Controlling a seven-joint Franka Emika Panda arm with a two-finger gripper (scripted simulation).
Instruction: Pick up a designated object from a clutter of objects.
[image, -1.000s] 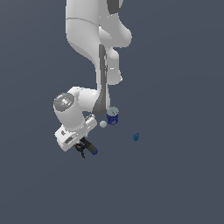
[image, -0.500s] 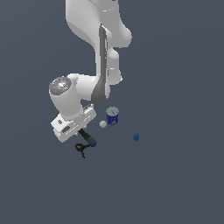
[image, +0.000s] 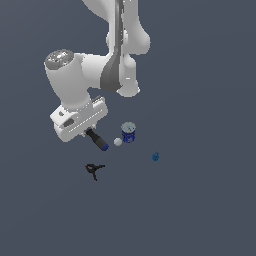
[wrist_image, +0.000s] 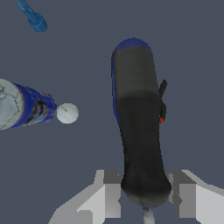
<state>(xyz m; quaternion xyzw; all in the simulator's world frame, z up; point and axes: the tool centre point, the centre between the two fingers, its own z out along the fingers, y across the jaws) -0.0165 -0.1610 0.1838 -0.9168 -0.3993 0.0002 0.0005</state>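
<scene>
Gripper (wrist_image: 142, 192) clamped on the screwdriver (wrist_image: 138, 127) — fingers (wrist_image: 107, 192) press its black handle from both sides, blue end pointing away from the claw, lifted off the floor. Clamp (image: 93, 169) lies below the claw; ball (image: 118, 142) and can (image: 128, 132) sit just beside the screwdriver's tip — blue piece (image: 155, 156) farther out
</scene>
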